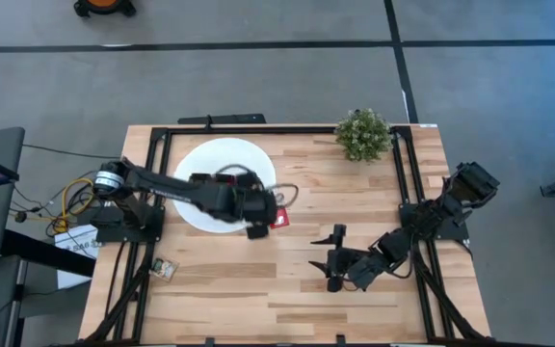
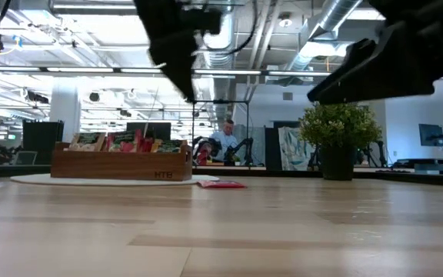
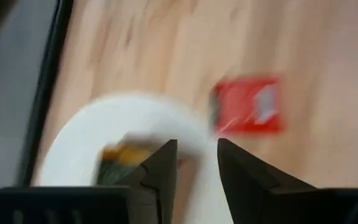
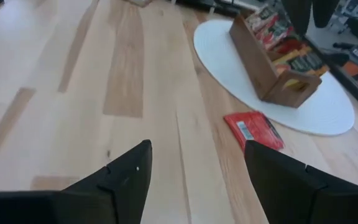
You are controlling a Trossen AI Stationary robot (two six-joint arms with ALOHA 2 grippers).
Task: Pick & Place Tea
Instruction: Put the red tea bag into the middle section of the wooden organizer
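Where left hand [image 3: 197,163] hovers, red sachet [image 3: 249,104] beyond.

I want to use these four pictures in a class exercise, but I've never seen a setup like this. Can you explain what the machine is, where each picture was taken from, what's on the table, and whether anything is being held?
Two robot arms work at a wooden table. One picture looks straight down, one looks level across the tabletop, and two come from cameras on the arms' wrists. On the table lie a white disc carrying a wooden tray of tea sachets, a red sachet lying loose beside the disc, and a plant. The left gripper hangs above the disc's edge, fingers slightly apart, holding nothing. The right gripper waits open and empty.
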